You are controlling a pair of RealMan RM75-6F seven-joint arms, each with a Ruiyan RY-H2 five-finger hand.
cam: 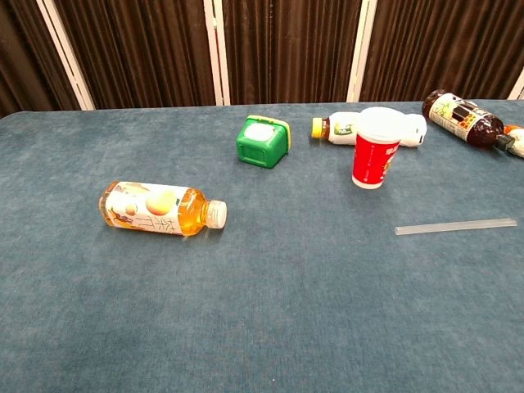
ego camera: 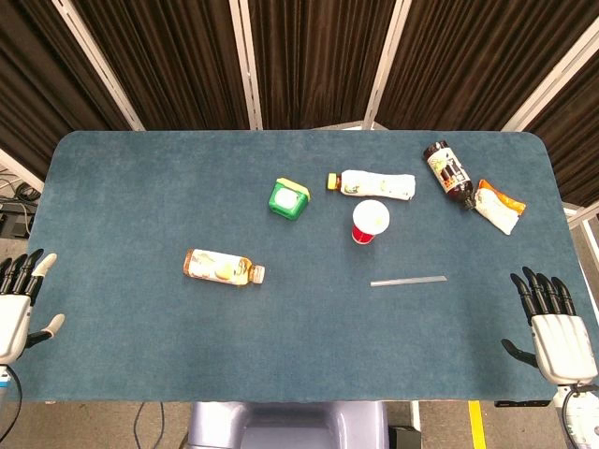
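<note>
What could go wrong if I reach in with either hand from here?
The red cup stands upright right in front of the lying white bottle; a reach for either may tip the cup. The orange tea bottle lies on its side and could roll away from the open left hand. The thin clear strip lies flat on the cloth, likely hard for the open right hand to pick up.
</note>
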